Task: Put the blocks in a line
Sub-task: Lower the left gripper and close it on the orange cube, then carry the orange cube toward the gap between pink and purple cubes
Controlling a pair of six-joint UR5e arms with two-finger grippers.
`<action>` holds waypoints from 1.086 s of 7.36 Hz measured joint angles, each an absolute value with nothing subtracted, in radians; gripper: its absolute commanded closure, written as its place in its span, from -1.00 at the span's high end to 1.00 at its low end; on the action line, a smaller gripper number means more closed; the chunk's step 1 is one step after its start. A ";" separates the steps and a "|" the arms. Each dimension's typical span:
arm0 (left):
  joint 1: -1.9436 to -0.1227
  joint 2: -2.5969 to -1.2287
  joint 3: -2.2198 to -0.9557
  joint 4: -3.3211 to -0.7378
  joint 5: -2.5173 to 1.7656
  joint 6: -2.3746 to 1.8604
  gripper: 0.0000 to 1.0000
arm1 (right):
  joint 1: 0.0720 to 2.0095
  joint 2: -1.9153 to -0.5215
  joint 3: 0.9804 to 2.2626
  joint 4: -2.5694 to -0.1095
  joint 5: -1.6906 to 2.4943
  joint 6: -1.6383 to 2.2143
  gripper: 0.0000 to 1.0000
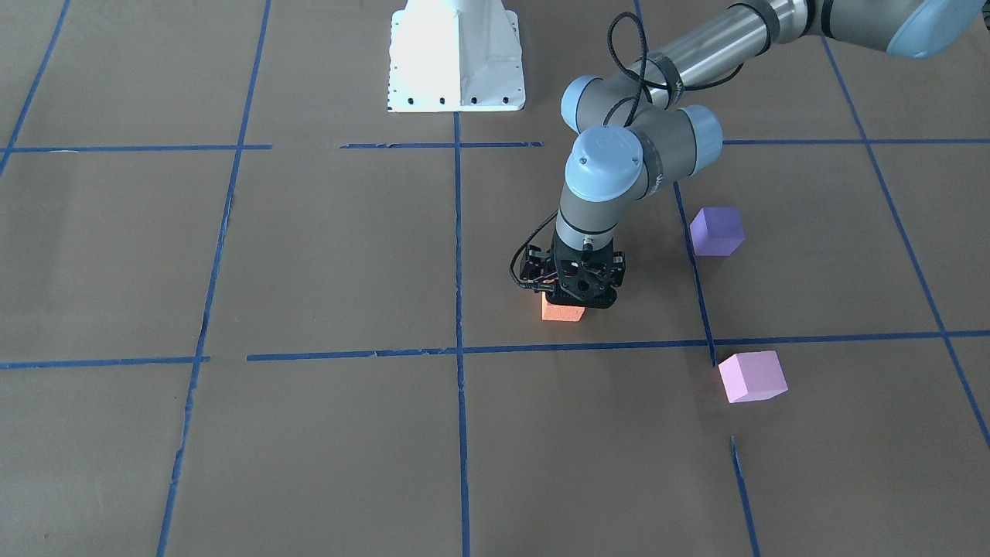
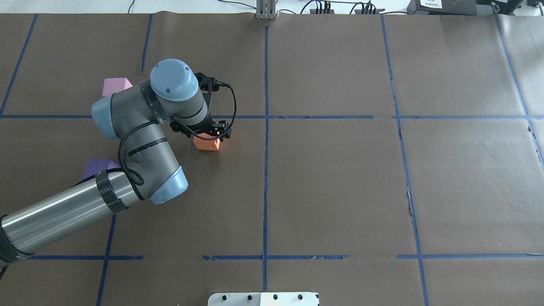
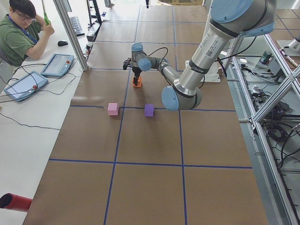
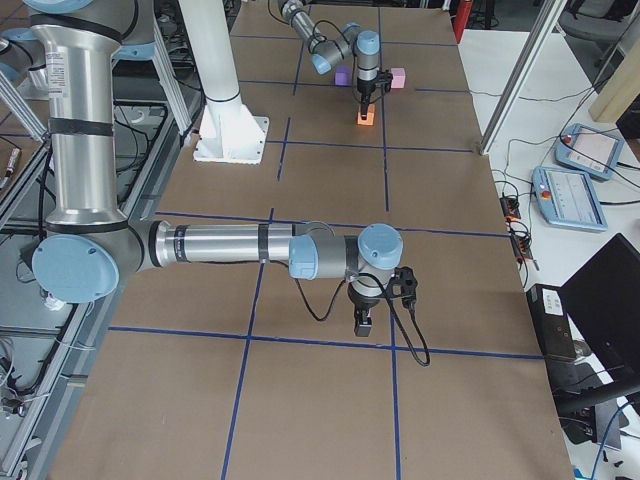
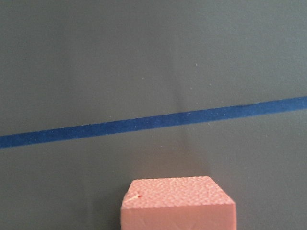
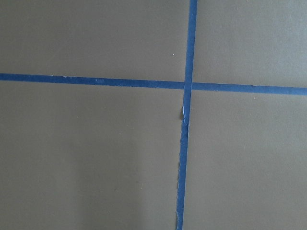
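Nearest the front camera: pink cube [image 1: 752, 377], loose on tabletop [image 1: 309, 271]. Next: orange cube [image 1: 562, 312], directly under left end effector [image 1: 576, 300]; clamped or not, cannot tell. Farthest: purple cube [image 1: 716, 230]. Right end effector [image 4: 364, 325]: empty; open or closed, unreadable. Foam likely light and squashy; pinch opposite flat faces gently.

Light is bright, even and diffuse, falling from above. Shadows on the brown paper [image 1: 325, 255] are soft and short, and the pink block [image 1: 752, 377] and purple block [image 1: 716, 231] cast only faint ones. The white robot base [image 1: 456, 58] is blown out to near-featureless glare, and the left arm's steel tube [image 2: 63, 212] carries a long highlight. The left wrist view is dimmer and greyer, washing the orange block [image 5: 178, 203] to pale salmon, though its grain is sharp. In the side views a frame post [image 3: 70, 33] leans with wide-angle distortion.
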State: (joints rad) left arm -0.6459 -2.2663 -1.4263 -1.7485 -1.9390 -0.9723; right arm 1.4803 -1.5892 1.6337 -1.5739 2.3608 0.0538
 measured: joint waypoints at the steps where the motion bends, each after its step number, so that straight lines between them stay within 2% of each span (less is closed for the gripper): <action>1: -0.646 -2.269 -1.425 -1.750 -1.939 -0.975 -0.99 | 1.480 -1.589 1.634 -1.574 2.361 0.054 1.00; 4: -0.660 -2.268 -1.484 -1.712 -1.940 -0.970 -1.00 | 1.480 -1.589 1.634 -1.574 2.361 0.054 1.00; 6: -0.717 -2.255 -1.628 -1.549 -1.941 -0.892 -1.00 | 1.480 -1.589 1.634 -1.574 2.361 0.054 1.00; 8: -0.793 -2.172 -1.720 -1.498 -1.965 -0.827 -1.00 | 1.480 -1.589 1.634 -1.574 2.361 0.054 1.00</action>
State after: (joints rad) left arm -0.7925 -2.1725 -1.7202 -1.4975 -1.9652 -0.8266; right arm 1.4803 -1.5892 1.6337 -1.5740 2.3608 0.0537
